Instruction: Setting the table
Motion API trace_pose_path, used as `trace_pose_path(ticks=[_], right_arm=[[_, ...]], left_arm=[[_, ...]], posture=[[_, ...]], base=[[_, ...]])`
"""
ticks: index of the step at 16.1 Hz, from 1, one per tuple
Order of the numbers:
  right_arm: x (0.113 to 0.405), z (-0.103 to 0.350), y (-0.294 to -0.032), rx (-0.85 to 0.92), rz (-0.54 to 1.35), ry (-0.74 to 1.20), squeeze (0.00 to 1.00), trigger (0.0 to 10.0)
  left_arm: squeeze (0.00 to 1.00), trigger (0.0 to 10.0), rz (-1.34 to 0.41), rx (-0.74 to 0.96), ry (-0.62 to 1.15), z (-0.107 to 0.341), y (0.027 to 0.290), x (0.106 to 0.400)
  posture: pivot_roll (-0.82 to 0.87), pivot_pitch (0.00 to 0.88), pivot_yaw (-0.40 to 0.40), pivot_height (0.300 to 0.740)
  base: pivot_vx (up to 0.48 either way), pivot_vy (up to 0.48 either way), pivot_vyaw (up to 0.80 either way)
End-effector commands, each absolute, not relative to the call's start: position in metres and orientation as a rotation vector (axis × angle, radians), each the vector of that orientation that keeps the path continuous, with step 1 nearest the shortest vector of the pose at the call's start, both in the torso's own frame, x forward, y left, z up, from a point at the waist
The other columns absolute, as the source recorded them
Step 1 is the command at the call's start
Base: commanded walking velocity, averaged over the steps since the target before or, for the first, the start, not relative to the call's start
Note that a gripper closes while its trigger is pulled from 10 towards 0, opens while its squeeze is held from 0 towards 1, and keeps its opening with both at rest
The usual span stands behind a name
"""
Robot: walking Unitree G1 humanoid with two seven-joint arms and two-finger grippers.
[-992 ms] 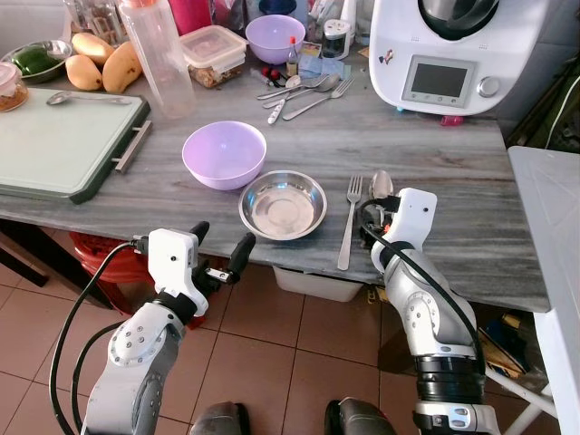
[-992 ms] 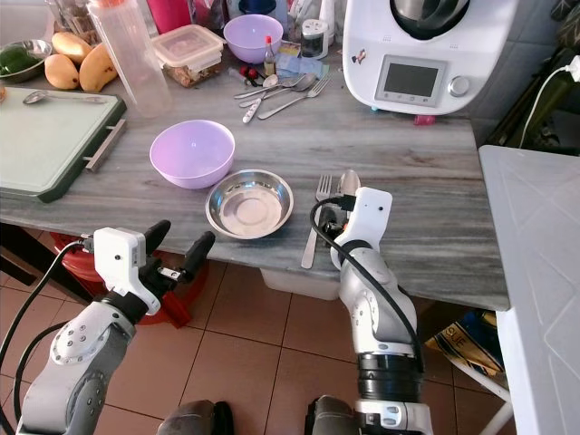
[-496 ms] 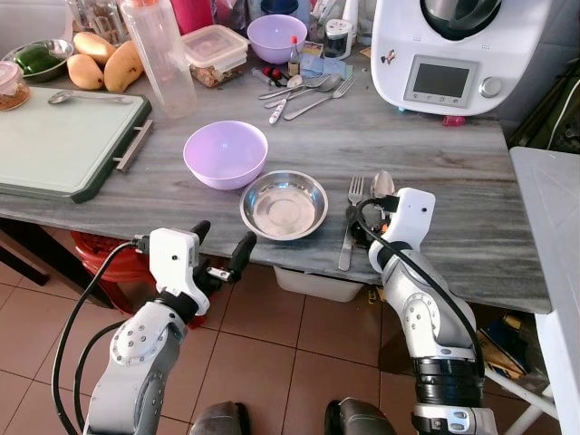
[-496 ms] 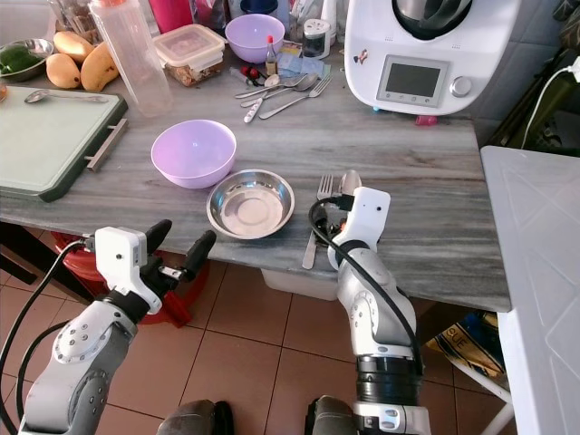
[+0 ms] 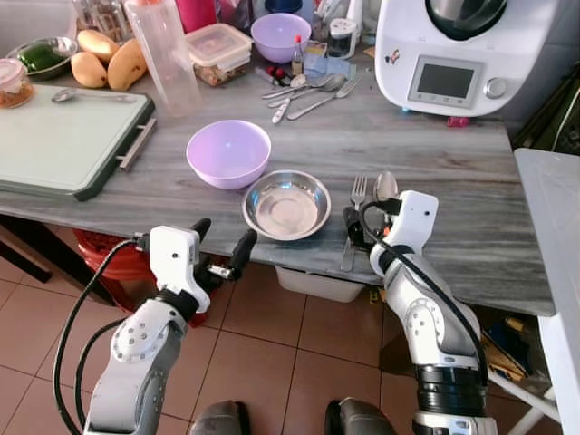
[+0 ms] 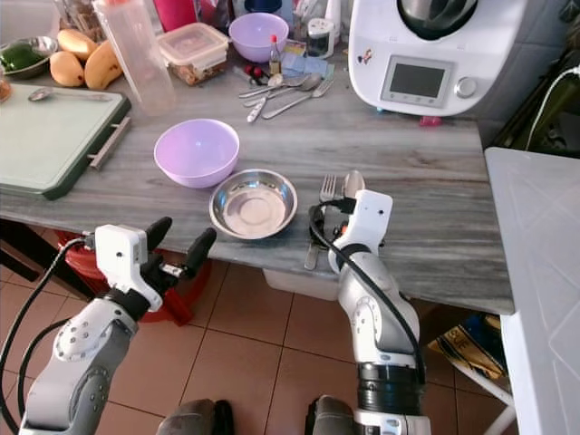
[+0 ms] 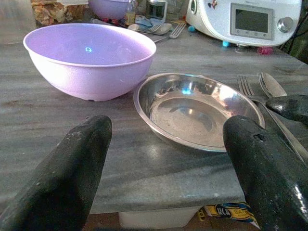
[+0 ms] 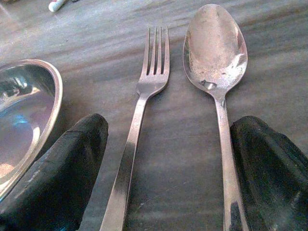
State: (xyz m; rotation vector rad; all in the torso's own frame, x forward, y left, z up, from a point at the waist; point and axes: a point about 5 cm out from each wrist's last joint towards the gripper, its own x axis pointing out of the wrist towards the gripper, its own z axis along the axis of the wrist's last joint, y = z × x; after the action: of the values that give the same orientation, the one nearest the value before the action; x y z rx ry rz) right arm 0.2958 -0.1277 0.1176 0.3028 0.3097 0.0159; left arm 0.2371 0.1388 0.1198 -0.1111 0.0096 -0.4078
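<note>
grey marble table (image 5: 435, 149) | tiled floor (image 5: 272, 362) | both pincers released

I see a grey counter (image 5: 426, 145). Steel dish (image 5: 285, 203) sits at its near edge; purple bowl (image 5: 228, 152) at its 10 o'clock, fork (image 5: 353, 213) and spoon (image 5: 384, 186) at 3 o'clock, tray (image 5: 63, 140) at 9 o'clock.
</note>
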Motion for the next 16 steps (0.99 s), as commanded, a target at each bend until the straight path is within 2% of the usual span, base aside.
trace_pose_path(ticks=[1, 16], right_arm=[[0.2893, 0.1092, -0.1212, 0.328, 0.027, 0.356, 1.00, 10.0], [0.2911, 0.1163, -0.1164, 0.377, 0.074, 0.315, 1.00, 10.0]], left_arm=[[0.00, 10.0, -0.406, -0.103, 0.014, 0.1187, 0.1388, 0.2378], [0.00, 10.0, -0.407, -0.104, 0.002, 0.1193, 0.1370, 0.2406]], posture=[[0.02, 0.095, 0.032, 0.740], [0.02, 0.078, 0.029, 0.740]], base=[[0.000, 0.000, 0.00], [0.000, 0.000, 0.00]])
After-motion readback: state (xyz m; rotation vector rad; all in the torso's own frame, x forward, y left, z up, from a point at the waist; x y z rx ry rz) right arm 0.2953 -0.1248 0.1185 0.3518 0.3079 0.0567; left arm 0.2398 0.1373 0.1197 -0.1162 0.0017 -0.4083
